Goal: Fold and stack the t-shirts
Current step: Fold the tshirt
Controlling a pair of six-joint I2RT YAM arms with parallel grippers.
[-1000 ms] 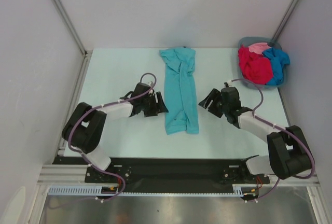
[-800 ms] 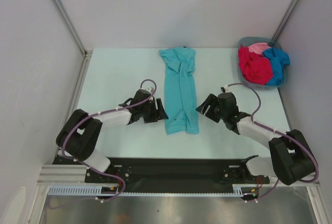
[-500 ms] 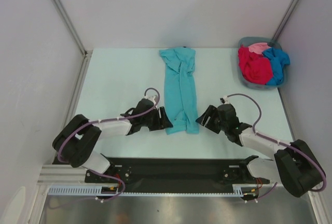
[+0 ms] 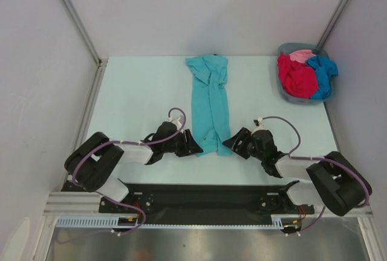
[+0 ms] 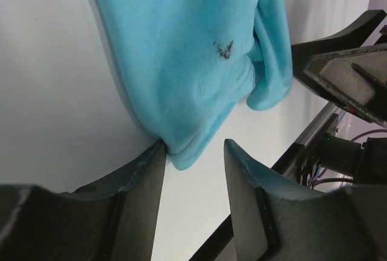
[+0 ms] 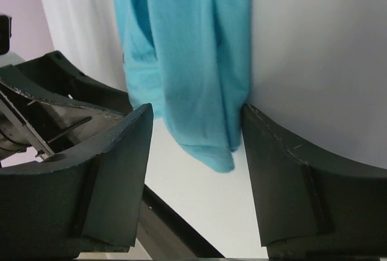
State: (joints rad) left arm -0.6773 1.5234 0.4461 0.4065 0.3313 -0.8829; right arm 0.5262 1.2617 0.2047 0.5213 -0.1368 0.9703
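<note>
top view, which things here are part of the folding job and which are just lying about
Part of the job: teal t-shirt laid long on the table; red t-shirt, pink t-shirt and blue t-shirt bundled in the basket.
Just there: the basket itself; the table.

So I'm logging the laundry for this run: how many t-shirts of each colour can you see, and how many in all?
teal t-shirt, laid out on the table: 1
red t-shirt, in the basket: 1
pink t-shirt, in the basket: 1
blue t-shirt, in the basket: 1
Total: 4, as far as the heap in the basket shows.
</note>
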